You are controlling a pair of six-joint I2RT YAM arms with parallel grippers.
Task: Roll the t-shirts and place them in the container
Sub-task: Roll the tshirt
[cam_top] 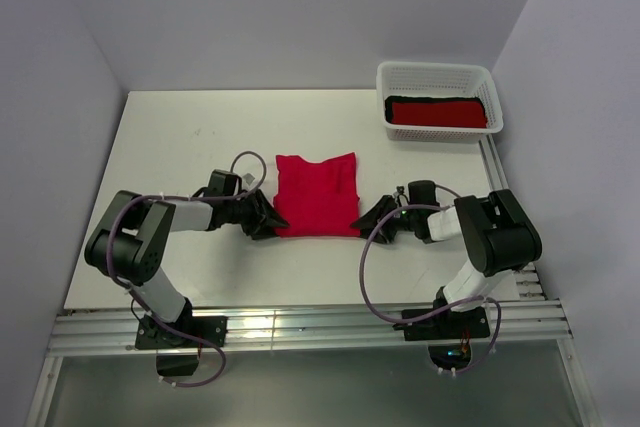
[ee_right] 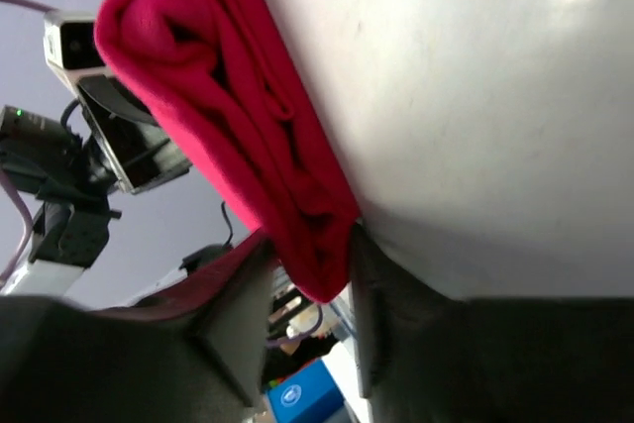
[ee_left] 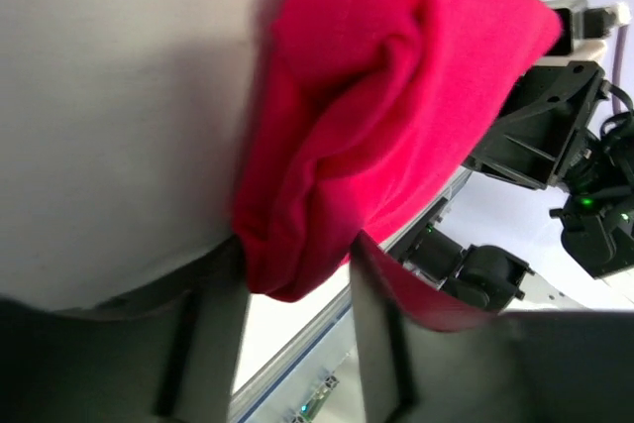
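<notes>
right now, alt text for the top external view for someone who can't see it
A folded crimson t-shirt lies in the middle of a white table, the left hand and right hand at its two near corners. At the far right, a white basket holds a red bundle with a black bundle behind it.

One crimson t-shirt, plain bright pinkish soft cloth, folded to a rough rectangle, lies flat at the middle of the desk; its near edge is bunched into thick rounded folds at both near corners. One red t-shirt, deeper in shade, rolled into a long bundle, lies left to right in the white basket at the far right. One black t-shirt, mostly hidden, touches the red one's far side in the same basket.
</notes>
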